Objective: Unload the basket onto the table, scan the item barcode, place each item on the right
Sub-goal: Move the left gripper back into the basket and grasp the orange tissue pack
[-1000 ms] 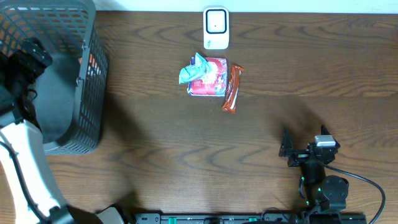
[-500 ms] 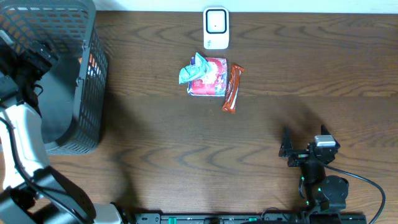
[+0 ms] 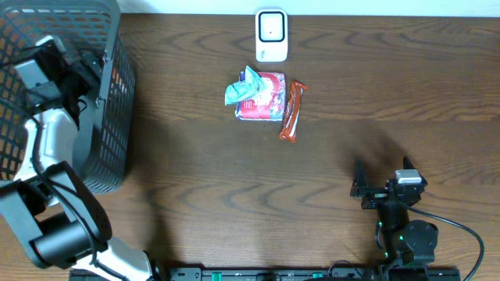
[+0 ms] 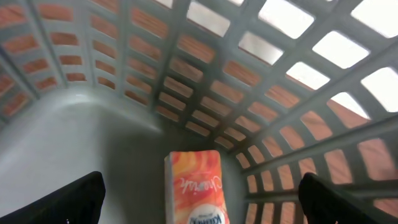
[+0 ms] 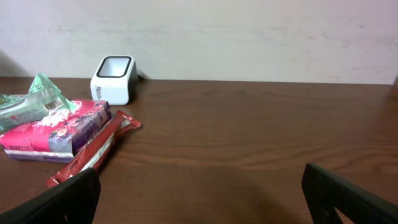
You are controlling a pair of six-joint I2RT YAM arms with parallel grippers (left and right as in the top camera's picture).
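Left arm [image 3: 48,140] is rising from the near left corner of the table and leaning over the rim of the grey mesh basket [image 3: 117,148], with its wrist dipping inside. Its jaws are standing wide apart, released and gripping nothing. The two dark fingertips [image 4: 71,200] are showing at the lower corners of the left wrist view, with the basket floor between them.

Right arm [image 3: 394,207] is sitting folded low by the near edge, toward the right corner. It is facing across the table toward the items. Its jaws are likewise spread fully and holding nothing, well apart from every item.

View comparison: the overhead is giving only an orange patch seen through the basket's side mesh. The left wrist view is showing it as an orange-and-white pack [image 4: 194,186] lying flat on the grey floor, close to the lattice wall. Its lettering is too blurred to read. The right wrist view is showing a barcode label on the green packet [image 5: 31,102], which the overhead is not resolving.

Item positions: the green packet is resting on top of the pink pack [image 3: 266,97]. A red-brown bar [image 3: 291,111] is lying against that pack's right side. The group is sitting just near of the white scanner [image 3: 271,35], which is standing at the middle of the far edge. The basket is occupying the far left corner.
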